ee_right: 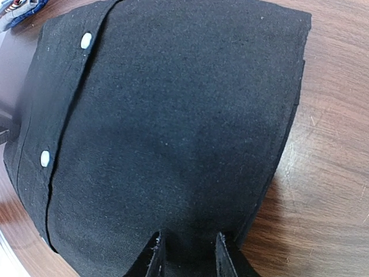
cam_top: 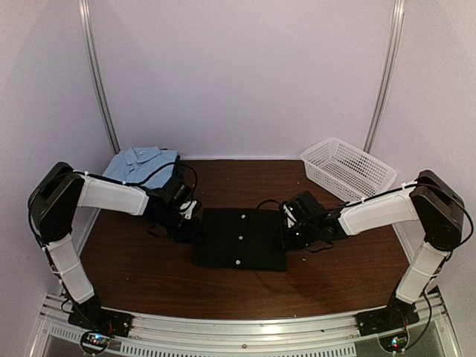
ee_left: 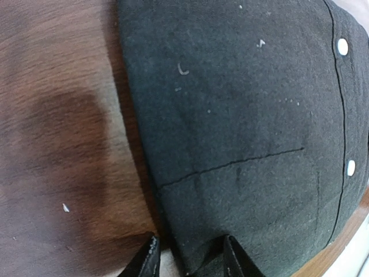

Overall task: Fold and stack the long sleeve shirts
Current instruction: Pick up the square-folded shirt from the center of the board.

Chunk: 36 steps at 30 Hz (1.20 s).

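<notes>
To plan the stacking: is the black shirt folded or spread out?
Folded: the black shirt lies as a compact rectangle, no sleeves showing, its white buttons facing up.

White plastic mesh basket point(cam_top: 349, 168) at far-right corner of dark wood tbl point(cam_top: 149, 275); white walls behind.

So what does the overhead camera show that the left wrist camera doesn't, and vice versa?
Only overhead: the light blue shirt at the back left, the white basket at the back right, and the right pincer at the right edge of the black shirt. Only the left wrist: the left pincer close up, open at the shirt's edge, a stitched seam, lint specks. Both: the black shirt, its white buttons, the brown table.
</notes>
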Each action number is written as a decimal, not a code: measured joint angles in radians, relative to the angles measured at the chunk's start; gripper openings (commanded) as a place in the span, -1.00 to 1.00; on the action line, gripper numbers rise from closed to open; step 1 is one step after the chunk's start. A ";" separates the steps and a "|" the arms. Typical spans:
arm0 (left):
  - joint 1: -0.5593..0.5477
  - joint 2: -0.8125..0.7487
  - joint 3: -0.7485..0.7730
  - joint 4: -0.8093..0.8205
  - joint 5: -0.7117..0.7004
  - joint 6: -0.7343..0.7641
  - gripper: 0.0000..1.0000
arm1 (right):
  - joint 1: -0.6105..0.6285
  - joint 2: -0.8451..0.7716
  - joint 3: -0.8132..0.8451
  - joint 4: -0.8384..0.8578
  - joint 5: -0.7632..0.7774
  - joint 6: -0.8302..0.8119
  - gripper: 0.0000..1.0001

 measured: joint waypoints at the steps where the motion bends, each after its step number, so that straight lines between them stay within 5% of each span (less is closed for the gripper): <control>1: -0.001 0.002 0.003 0.000 -0.005 -0.004 -0.16 | 0.000 0.000 -0.002 0.003 0.000 0.000 -0.37; 14: -0.004 0.051 0.045 0.048 -0.031 -0.053 -0.38 | 0.000 -0.014 -0.034 0.013 0.002 0.006 -0.37; 23: -0.003 0.061 0.014 0.122 0.015 -0.106 -1.00 | 0.000 -0.032 -0.051 0.014 0.002 0.011 -0.38; 36: -0.001 0.029 -0.016 0.121 0.051 -0.159 -1.00 | 0.000 -0.063 -0.051 -0.003 0.019 0.010 -0.37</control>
